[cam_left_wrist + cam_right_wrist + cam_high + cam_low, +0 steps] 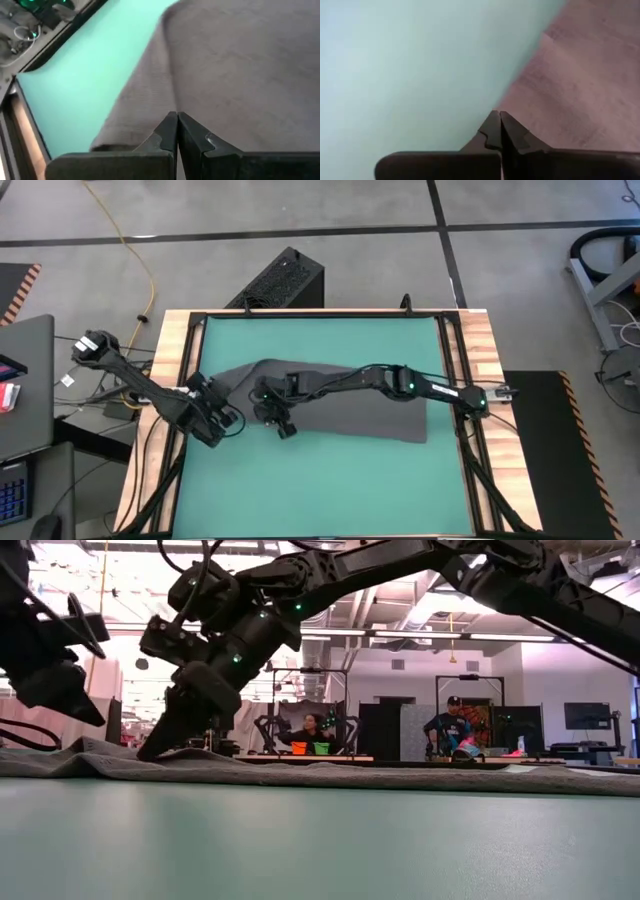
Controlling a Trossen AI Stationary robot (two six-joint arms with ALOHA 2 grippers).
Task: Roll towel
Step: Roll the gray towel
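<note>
The dark grey towel [350, 405] lies spread on the green mat, its long side running left to right; in the low view it is a low grey band [400, 775]. My right gripper [283, 428] is shut, its tips down at the towel's near edge [530, 95], left of the middle. My left gripper [228, 420] is shut and empty, raised just off the towel's near left corner; its wrist view looks down on the cloth [240, 65]. No white tag shows. My right gripper meets the towel's near edge [512, 107] with its shut fingertips, slanting down from the table's right side. In the low view the fingertips [160, 748] reach the cloth's surface. Whether a layer is caught between them I cannot tell. The towel lies flat on the mat but for its left end, which is rucked up.
The bare green mat [320, 490] stretches between the towel and the table's near edge. A wooden frame [170, 380] with black rails borders the mat on both sides. People sit in the room beyond the table [310, 730].
</note>
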